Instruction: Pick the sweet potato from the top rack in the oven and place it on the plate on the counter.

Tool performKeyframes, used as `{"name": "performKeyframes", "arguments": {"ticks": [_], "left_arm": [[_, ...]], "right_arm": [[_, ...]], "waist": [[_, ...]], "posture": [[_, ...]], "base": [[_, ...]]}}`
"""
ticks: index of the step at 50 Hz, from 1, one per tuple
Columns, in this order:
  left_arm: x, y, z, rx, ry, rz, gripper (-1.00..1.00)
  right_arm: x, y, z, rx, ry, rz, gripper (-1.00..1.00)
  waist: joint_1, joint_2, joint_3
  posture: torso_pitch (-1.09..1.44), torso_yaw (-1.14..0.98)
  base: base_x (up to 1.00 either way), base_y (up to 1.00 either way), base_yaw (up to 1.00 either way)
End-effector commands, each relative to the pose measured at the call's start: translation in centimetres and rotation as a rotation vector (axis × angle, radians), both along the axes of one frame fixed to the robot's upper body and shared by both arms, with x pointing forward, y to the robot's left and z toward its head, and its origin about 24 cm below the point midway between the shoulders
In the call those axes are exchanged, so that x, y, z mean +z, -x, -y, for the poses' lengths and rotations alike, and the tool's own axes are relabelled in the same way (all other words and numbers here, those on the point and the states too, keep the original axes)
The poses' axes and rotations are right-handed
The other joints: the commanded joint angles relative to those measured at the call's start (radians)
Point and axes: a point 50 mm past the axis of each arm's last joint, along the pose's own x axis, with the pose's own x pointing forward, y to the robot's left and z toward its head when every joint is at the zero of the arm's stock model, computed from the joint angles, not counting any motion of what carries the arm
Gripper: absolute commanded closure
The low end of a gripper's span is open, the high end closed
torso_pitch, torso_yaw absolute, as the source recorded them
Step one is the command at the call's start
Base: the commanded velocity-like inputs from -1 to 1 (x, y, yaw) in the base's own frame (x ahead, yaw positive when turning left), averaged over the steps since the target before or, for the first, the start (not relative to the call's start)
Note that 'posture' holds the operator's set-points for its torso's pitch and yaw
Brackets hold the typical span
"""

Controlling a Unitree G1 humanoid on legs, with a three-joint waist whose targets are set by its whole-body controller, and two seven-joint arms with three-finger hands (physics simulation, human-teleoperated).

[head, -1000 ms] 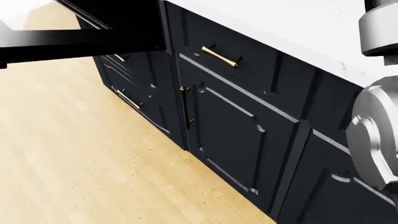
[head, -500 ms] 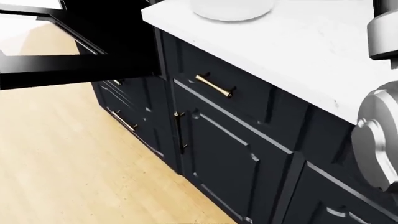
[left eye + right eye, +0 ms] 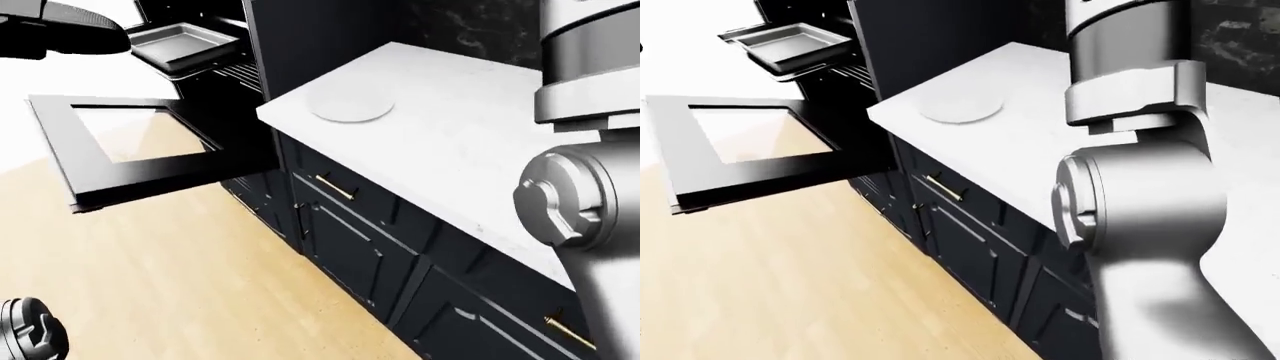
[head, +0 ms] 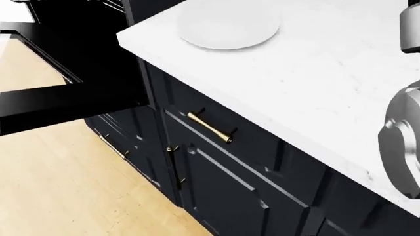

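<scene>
The white plate lies bare on the white counter, near the corner beside the oven. The oven door hangs open to the left, and a grey baking tray rests on a pulled-out rack above it. No sweet potato shows in any view. My right arm rises at the right of the eye views, its hand out of frame. A dark rounded shape at the top left of the left-eye view may be my left hand; no fingers can be made out.
Dark cabinets with brass handles run under the counter. Light wood floor spreads at the left and bottom. The open door juts out over the floor. A grey arm joint sits at the bottom left corner.
The head camera has tilted up: the cabinets slid down the head view, and more of the counter and the whole plate have come into sight.
</scene>
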Motion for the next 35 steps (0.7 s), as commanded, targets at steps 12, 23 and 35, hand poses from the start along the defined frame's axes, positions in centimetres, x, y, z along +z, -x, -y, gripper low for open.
{"name": "performKeyframes", "arguments": {"ticks": [12, 23, 35], "left_arm": [[0.6, 0.8, -0.6, 0.032, 0.013, 0.047, -1.00], [0.3, 0.7, -0.8, 0.033, 0.017, 0.045, -1.00], [0.7, 0.6, -0.7, 0.030, 0.016, 0.050, -1.00]], "right_arm": [[-0.2, -0.4, 0.0, -0.057, 0.028, -0.029, 1.00], [-4.4, -3.0, 0.3, -0.194, 0.209, -0.193, 1.00], [-7.6, -4.4, -0.5, -0.204, 0.290, -0.256, 1.00]], "waist": [[-0.013, 0.074, -0.020], [-0.024, 0.070, -0.031], [-0.025, 0.071, -0.020]], "posture": [[0.00, 0.00], [0.00, 0.00], [0.00, 0.00]], "base": [[0.00, 0.00, 0.00], [0.00, 0.00, 0.00], [0.00, 0.00, 0.00]]}}
